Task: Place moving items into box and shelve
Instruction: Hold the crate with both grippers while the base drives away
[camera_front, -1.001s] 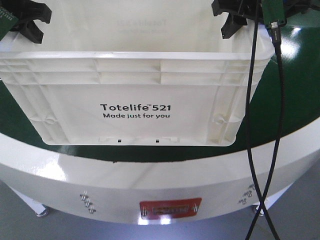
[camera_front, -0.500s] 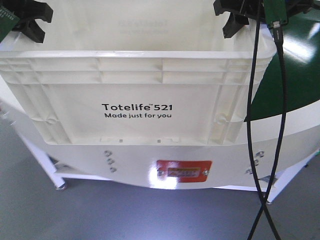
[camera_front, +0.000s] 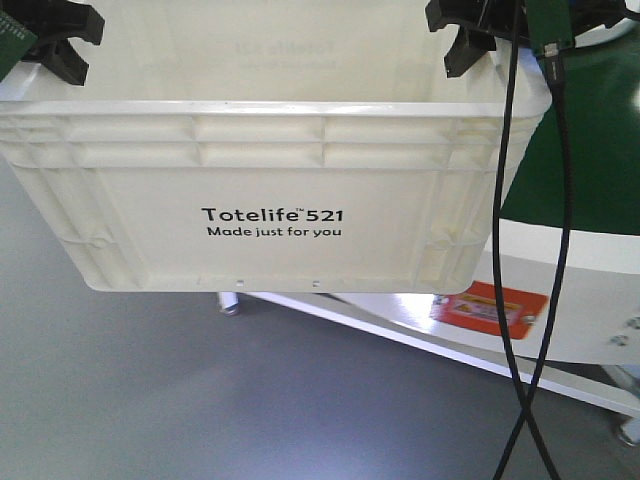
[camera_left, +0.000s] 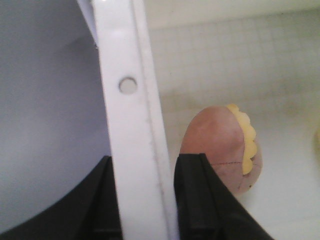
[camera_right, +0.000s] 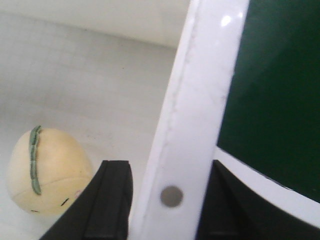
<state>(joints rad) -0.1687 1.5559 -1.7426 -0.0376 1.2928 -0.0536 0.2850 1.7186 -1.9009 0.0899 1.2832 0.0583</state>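
The white box (camera_front: 270, 190), printed "Totelife 521", hangs in the air over grey floor, held by its two side rims. At its left rim my left gripper (camera_front: 60, 45) is shut; the left wrist view has the black fingers (camera_left: 192, 200) clamped on either side of the rim (camera_left: 130, 125). My right gripper (camera_front: 470, 40) is shut on the right rim (camera_right: 200, 100) in the same way. Inside the box lie a pink-brown plush item with a yellow frill (camera_left: 215, 150) and a cream plush item with a green stripe (camera_right: 50, 170).
The round table with green top and white skirt (camera_front: 590, 150) stands to the right, behind the box, with a red label (camera_front: 490, 305) on its skirt. Black cables (camera_front: 505, 300) hang in front of the box's right end. Grey floor (camera_front: 150, 390) lies below.
The round table has slid from under the box off to the right of the view, leaving floor beneath. The box and both grippers keep the same place in the view.
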